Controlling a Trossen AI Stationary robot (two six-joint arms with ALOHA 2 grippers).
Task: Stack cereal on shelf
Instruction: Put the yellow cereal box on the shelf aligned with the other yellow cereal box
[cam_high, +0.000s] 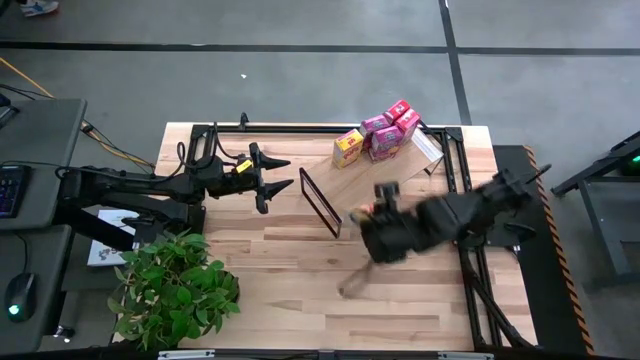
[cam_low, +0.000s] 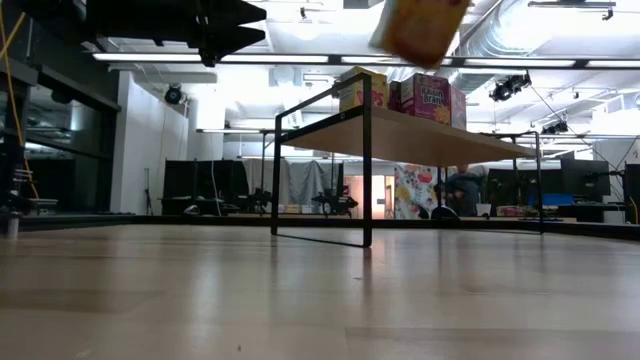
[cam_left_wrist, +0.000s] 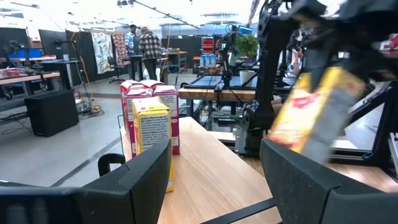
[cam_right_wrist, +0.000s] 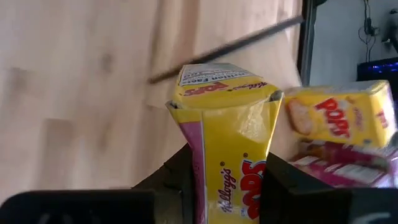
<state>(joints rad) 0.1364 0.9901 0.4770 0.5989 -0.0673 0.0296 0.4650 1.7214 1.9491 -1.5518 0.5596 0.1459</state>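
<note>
My right gripper (cam_high: 368, 212) is shut on a yellow cereal box (cam_right_wrist: 227, 124) and hangs in the air over the tabletop, just beside the shelf's near end. The shelf (cam_high: 375, 178) is a light-wood board on black wire frames. At its far end stand one yellow box (cam_high: 348, 147) and some pink ones (cam_high: 402, 113). My left gripper (cam_high: 290, 172) is open and hovers left of the shelf, pointing at it. In the low view the held box (cam_low: 418, 28) shows blurred, above shelf height. My right gripper pinches the yellow box between its two fingers (cam_right_wrist: 283, 186), one on each opposite side of the lower body (cam_right_wrist: 217, 168). The box's printed end flap (cam_right_wrist: 217, 84) points away from the wrist. The box is lifted clear, above the table and the shelf's board.
A potted green plant (cam_high: 175, 290) stands at the table's near left corner. The shelf's black wire end frame (cam_high: 322, 203) stands just left of my right gripper. Bare board (cam_high: 360, 180) lies between that frame and the standing boxes. People stand far off in the room (cam_left_wrist: 148, 46).
</note>
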